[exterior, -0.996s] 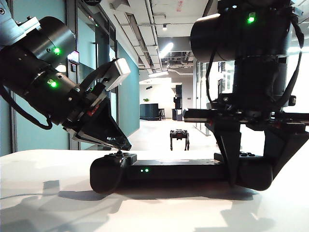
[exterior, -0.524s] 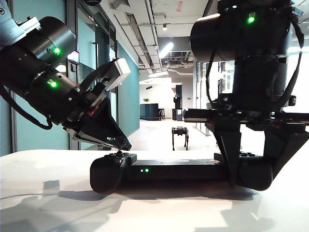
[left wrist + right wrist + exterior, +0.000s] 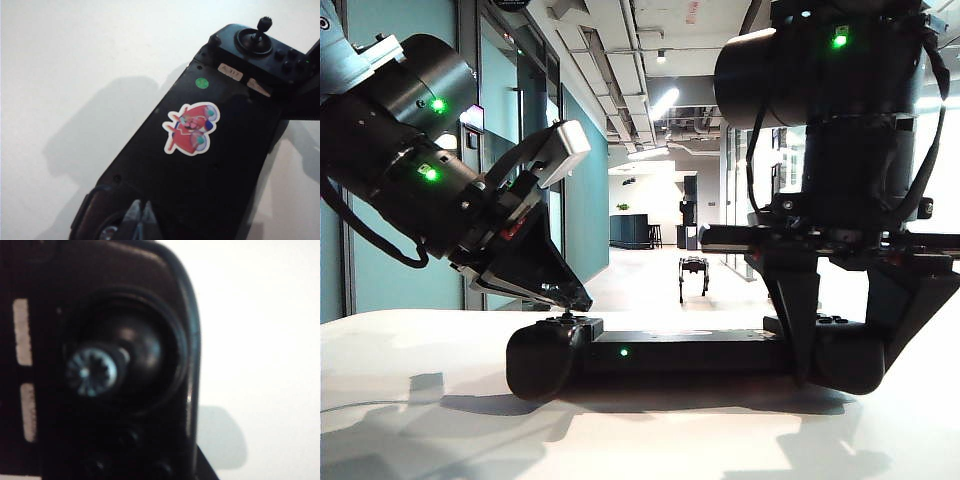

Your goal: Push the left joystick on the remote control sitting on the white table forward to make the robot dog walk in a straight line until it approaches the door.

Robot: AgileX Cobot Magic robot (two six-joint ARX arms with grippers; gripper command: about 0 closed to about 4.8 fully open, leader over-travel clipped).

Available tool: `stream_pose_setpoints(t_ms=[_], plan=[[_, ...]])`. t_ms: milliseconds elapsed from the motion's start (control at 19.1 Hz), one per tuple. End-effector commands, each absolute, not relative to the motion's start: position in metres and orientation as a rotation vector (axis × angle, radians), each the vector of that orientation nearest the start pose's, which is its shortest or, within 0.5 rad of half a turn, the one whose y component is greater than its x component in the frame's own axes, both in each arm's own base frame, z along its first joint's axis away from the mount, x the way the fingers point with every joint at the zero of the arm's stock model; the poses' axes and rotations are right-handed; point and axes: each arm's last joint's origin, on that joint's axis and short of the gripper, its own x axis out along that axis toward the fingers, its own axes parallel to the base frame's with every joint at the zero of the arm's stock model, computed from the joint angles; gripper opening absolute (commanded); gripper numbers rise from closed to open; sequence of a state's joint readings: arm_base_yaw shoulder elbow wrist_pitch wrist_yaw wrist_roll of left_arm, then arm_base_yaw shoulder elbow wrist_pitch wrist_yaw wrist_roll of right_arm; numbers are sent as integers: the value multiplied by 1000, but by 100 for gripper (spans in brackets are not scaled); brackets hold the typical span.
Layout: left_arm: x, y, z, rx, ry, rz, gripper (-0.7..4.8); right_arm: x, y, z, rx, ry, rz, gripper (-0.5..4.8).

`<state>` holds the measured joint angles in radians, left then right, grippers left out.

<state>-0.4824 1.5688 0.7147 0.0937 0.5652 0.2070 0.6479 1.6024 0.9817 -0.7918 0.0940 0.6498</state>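
Two grippers at the remote control [image 3: 695,352] on the white table [image 3: 420,420]

Left gripper [image 3: 570,298], fingertips together, presses its tip onto the left joystick [image 3: 567,317]. Right gripper [image 3: 850,380] straddles the controller's right lobe, fingers clamped either side. The robot dog [image 3: 693,276] stands far off down the corridor

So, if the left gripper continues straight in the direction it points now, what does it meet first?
Most likely the left joystick: the left gripper slants down with its tip right over that stick on the remote control. Whether they already touch is unclear.
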Motion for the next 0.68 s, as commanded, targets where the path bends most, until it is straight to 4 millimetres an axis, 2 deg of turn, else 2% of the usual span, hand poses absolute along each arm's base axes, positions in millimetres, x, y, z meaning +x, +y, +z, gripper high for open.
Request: stream_pose_setpoints(t_ms=[52, 157, 315, 472, 629, 682], plan=[[253, -150, 161, 150, 668, -1071, -5, 223, 167, 181, 15, 1379, 37, 166], [254, -150, 162, 148, 664, -1074, -5, 223, 167, 181, 15, 1378, 37, 166], [249, -150, 190, 72, 630, -1104, -5, 224, 166, 182, 11, 1374, 31, 166], [239, -144, 228, 26, 561, -1067, -5, 224, 166, 182, 2, 1360, 19, 166], [220, -128, 278, 47, 524, -866, -5, 225, 166, 182, -14, 1354, 38, 171], [215, -123, 292, 65, 518, -799, -5, 225, 166, 182, -44, 1351, 67, 196]])
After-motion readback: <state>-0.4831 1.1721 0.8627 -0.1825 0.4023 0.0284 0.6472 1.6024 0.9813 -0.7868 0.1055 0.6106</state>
